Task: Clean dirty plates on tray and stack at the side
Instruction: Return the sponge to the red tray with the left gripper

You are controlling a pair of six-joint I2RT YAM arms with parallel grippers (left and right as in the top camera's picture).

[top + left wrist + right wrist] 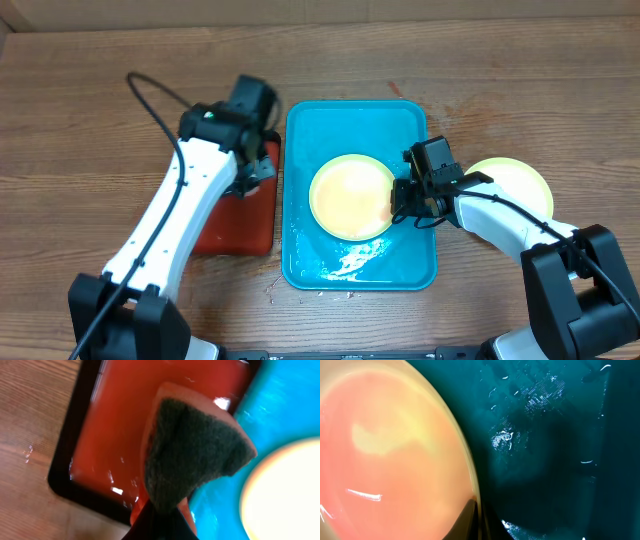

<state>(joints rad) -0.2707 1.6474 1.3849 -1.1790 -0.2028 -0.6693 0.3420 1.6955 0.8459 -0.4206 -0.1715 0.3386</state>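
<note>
Pinching the right edge of the pale yellow plate (352, 196) with the right claw (408, 200), closed down thin on the lip, at the centre of the overhead frame and inside the turquoise tray (300, 150). Showing in the right wrist view as a glossy, orange-tinted disc across the left half, with wet tray floor to its right. Probably light, stiff plastic, yet slick: water beads and streaks on the tray and a shine on the plate face, so liable to slip or pivot out of a one-point pinch. Best taken by the raised rim, as here, deep enough to catch the lip, and lifted level. Clamping a sponge (195, 455), dark scouring face outward, with the left claw (255, 172) shut on it, above the red tray (240, 225), left of centre. Noting also a second plate (520, 178) on bare tabletop (80, 120) at the right of the frame, partly hidden by the right arm
</note>
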